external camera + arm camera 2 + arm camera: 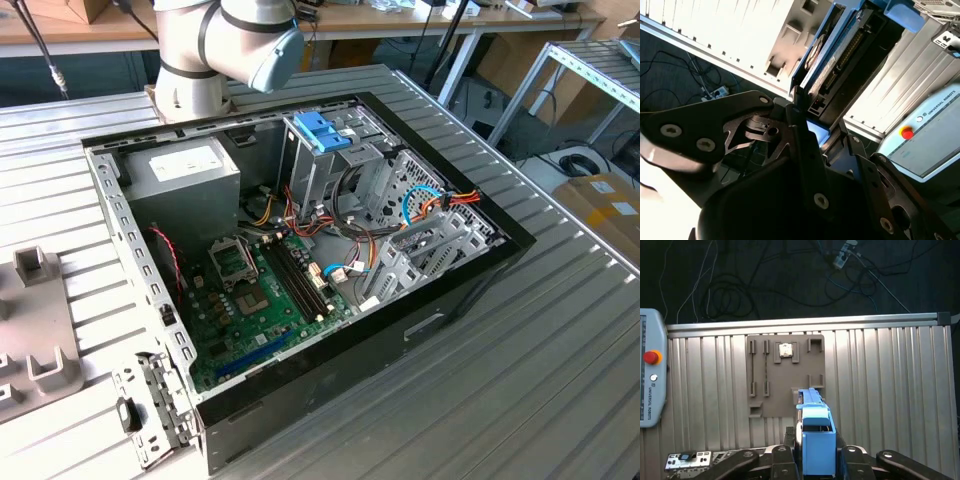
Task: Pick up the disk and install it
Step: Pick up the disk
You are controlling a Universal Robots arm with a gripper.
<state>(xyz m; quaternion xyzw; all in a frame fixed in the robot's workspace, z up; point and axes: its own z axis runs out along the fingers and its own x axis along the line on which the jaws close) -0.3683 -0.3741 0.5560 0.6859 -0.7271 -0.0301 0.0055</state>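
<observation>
The ribbed aluminium worktop [560, 330] carried everything, its slats running long and straight. On it lay the open computer case [330, 385], a black steel box on its side so the inside faced up for access. Within it sat a grey power-supply box [185, 175], a green motherboard [250, 310] and a perforated metal drive cage [330, 170] topped by a blue plastic latch [322, 130]. The pale, rounded base joints of the arm [225, 45] stood at the case's far edge.

In the first wrist view a flat grey holder plate [785, 375] lay on the slats, moulded with slots and raised blocks, probably to keep parts upright and easy to grasp. A white teach pendant [650, 375] with a red button rested beside the worktop edge, well apart from the plate.

The disk [817, 440] was not in the case: it stood on edge over the plate's near side, reaching back to the black end effector [815, 452]. Its light-blue plastic carrier frame faced that camera; the second wrist view showed the disk [827, 65] edge-on, dark metal with a row of connector pins. The end effector [817, 117] looked closed on it, 1 finger against each broad face, a grip that suits so thin a slab. The far end was clear of the plate's slot.
</observation>
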